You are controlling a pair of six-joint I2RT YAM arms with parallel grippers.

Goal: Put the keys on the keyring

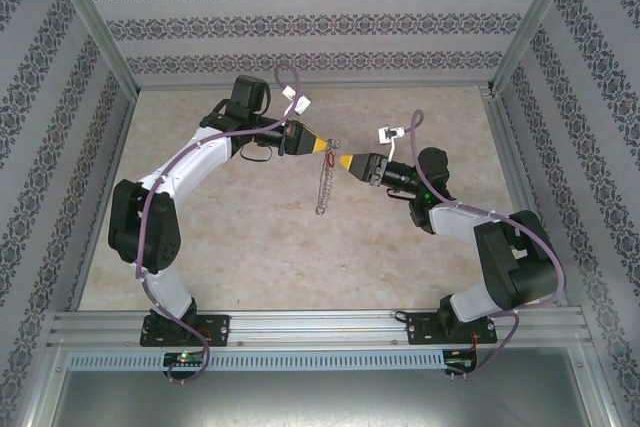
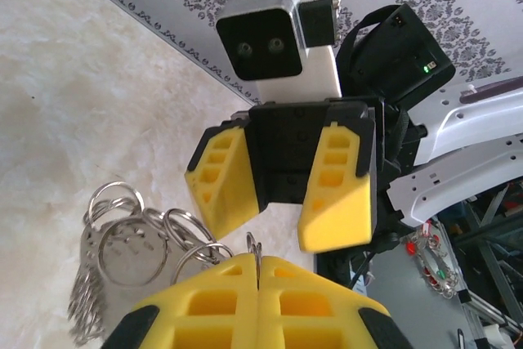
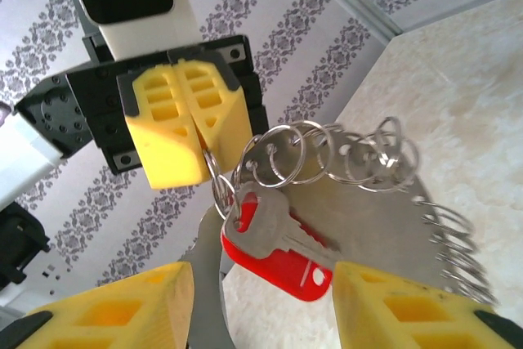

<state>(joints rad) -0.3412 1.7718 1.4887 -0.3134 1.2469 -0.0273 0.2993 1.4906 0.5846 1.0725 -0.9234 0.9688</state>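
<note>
The left gripper (image 1: 328, 145), jaws pinching the keyring (image 1: 322, 185), dangled it over the desk (image 1: 230, 247); the right gripper (image 1: 343, 161), jaws spread, faced the red-headed key (image 3: 278, 239).

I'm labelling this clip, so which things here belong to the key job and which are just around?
Part of the job: key with red tag, keyring, left gripper shut on the keyring, right gripper open near the key.
Just around: table, patterned walls, metal rail.

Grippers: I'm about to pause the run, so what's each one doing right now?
Left gripper: shut on the keyring.
Right gripper: open, jaws apart.
</note>
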